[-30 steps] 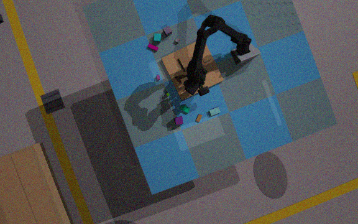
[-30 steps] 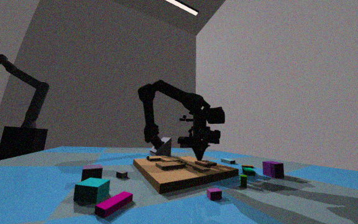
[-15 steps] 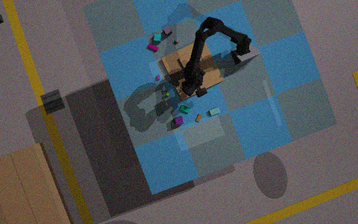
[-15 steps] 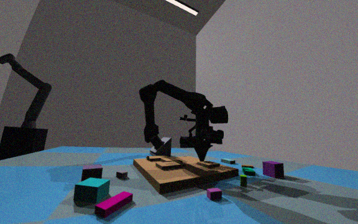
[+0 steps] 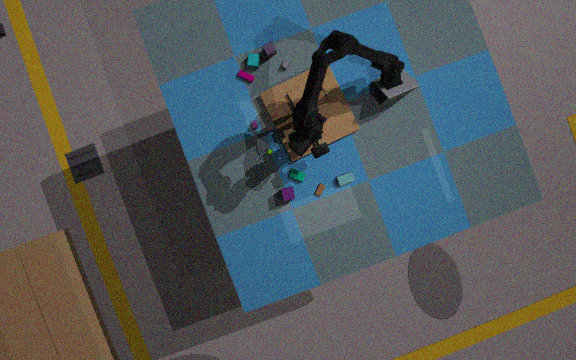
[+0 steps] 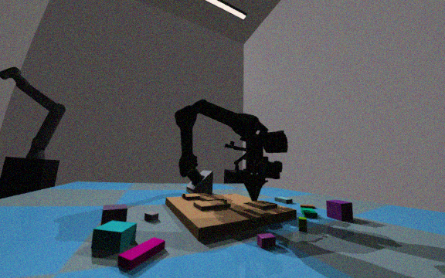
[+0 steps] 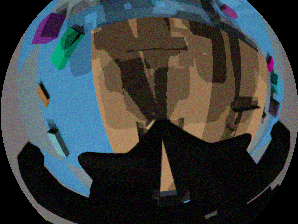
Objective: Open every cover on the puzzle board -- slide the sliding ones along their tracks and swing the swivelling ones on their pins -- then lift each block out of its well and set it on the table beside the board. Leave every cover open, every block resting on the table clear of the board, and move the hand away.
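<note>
The wooden puzzle board [image 5: 344, 126] [image 6: 185, 213] [image 7: 111, 140] lies under the arm. My gripper [image 6: 254, 200] [image 7: 160, 123] is shut and empty, pointing down, its tips close above the board beside a raised cover [image 6: 262, 205]. Another raised cover [image 6: 208, 205] lies toward the board's left in the exterior view. Whether each cover is open, and what the wells hold, cannot be told through the shadow. A purple cube [image 5: 288, 194] [image 6: 337, 210], a green block [image 5: 296, 175] [image 7: 61, 54] and a lime block [image 5: 269, 151] [image 6: 303, 225] lie on the table beside the board.
Also off the board are an orange block [image 5: 320, 190], a pale cyan block [image 5: 345, 180], a small violet block [image 6: 266, 241], a magenta bar [image 6: 141, 253], a teal block [image 6: 114, 228], a dull purple block [image 6: 114, 213] and a small greyish block [image 6: 151, 217].
</note>
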`<state>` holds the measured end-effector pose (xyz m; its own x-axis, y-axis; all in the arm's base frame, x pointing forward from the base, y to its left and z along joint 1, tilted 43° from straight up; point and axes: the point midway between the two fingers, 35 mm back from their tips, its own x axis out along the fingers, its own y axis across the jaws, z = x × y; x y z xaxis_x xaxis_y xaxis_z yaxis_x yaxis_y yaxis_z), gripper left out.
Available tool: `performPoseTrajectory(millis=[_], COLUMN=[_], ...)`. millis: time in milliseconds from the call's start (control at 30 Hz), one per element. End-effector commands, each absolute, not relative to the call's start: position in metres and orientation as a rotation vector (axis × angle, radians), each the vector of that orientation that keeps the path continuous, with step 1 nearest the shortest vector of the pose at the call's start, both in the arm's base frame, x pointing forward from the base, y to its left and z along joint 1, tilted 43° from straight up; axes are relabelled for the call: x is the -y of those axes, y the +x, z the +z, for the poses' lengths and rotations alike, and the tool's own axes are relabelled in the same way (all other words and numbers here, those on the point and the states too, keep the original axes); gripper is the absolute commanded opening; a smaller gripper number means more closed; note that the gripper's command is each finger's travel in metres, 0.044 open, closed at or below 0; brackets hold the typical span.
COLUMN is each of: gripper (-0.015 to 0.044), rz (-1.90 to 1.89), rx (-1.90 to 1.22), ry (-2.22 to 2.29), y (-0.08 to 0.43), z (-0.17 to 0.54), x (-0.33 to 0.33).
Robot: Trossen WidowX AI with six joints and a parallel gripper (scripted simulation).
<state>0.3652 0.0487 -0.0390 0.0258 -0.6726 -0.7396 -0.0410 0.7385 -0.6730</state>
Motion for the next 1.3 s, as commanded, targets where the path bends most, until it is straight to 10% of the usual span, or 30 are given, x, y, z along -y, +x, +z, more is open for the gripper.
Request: performPoseTrajectory(millis=[0, 1267], gripper=[0.0, 0.0], rz=[-0.541, -0.542], rx=[-1.486, -1.485], ry=[-0.623, -0.623], y=[0.369, 0.4], z=[-0.041, -0.035], x=[-0.047, -0.054])
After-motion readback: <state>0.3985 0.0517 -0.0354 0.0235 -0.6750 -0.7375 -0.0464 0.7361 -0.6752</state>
